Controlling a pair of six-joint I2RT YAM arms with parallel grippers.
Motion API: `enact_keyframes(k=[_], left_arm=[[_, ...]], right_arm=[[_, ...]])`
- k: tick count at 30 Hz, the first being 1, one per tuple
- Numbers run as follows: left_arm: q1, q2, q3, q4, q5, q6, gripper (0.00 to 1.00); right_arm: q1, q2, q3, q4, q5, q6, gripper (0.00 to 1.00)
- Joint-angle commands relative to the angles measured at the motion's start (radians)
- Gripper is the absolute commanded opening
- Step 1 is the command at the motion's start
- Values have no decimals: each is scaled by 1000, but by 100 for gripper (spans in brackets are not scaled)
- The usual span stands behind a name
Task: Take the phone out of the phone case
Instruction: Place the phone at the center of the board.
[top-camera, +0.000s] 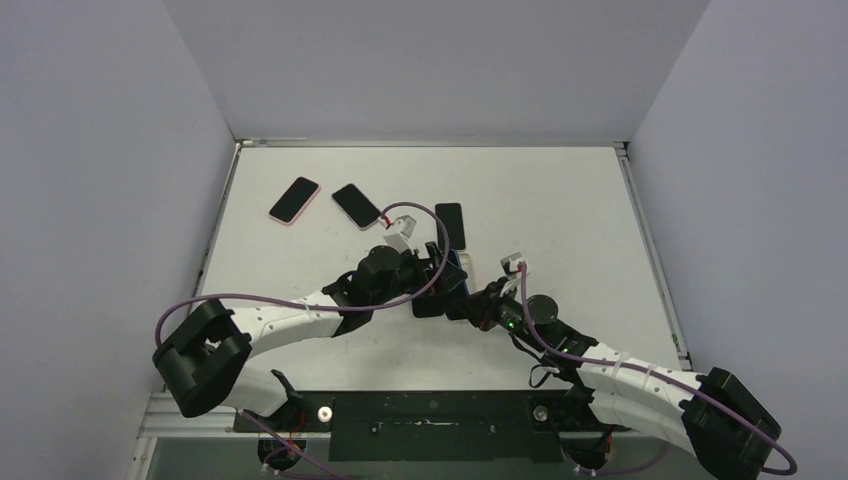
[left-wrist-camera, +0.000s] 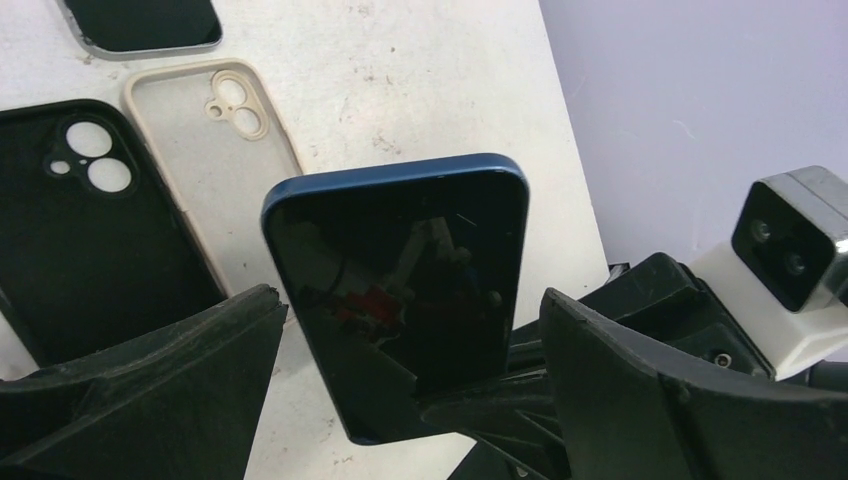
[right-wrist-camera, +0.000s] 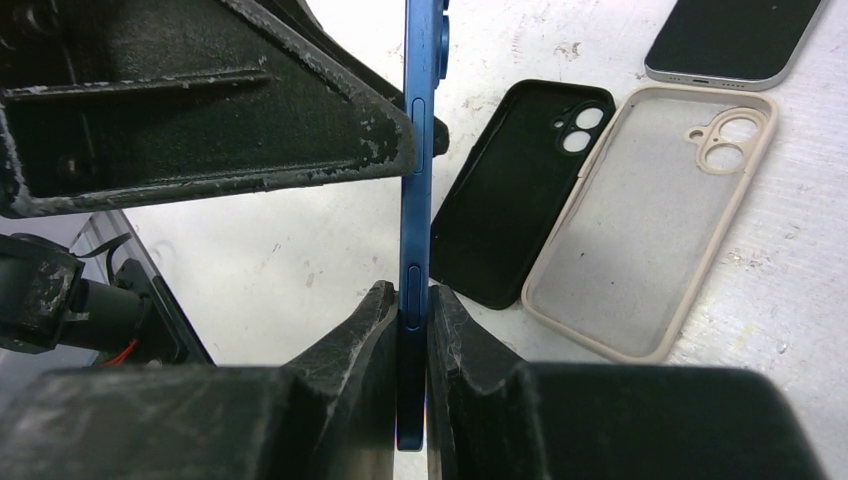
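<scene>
Lower centre: right claw (right-wrist-camera: 413, 310) pinching a bare blue phone (right-wrist-camera: 414, 200), held on edge above the surface (right-wrist-camera: 280, 260). Left claw (left-wrist-camera: 412, 300) spread wide either side of it. Beyond, to the right: empty black case (right-wrist-camera: 520, 190) and beige case (right-wrist-camera: 650, 220) lying side by side. Farthest, upper right: second phone (right-wrist-camera: 735, 35), face up.

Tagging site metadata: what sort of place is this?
Probably a lab test booth: white table boxed in by plain walls, two robot arms mounted at its edge, phones and empty cases laid out.
</scene>
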Motion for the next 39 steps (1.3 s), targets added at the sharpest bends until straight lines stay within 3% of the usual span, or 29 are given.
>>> enact_keyframes(k=[1, 14, 19, 21, 24, 28, 35, 39], left_arm=[[-13, 10, 32, 100, -25, -2, 96], [-31, 47, 68, 58, -95, 41, 75], [-25, 50, 93, 21, -132, 98, 40], [-14, 54, 114, -16, -147, 125, 33], [13, 63, 147, -66, -161, 162, 26], [77, 81, 185, -121, -167, 204, 20], [202, 188, 317, -198, -161, 285, 19], [256, 284, 410, -216, -152, 320, 19]], right_arm=[[13, -1, 55, 151, 23, -12, 0], [53, 18, 79, 116, 79, -62, 0], [58, 30, 83, 113, 94, -78, 2], [58, 19, 83, 110, 99, -80, 16], [55, -19, 81, 76, 125, -102, 47], [43, -107, 70, 8, 222, -150, 68], [27, -267, 30, -121, 432, -278, 92], [23, -333, -12, -147, 522, -300, 98]])
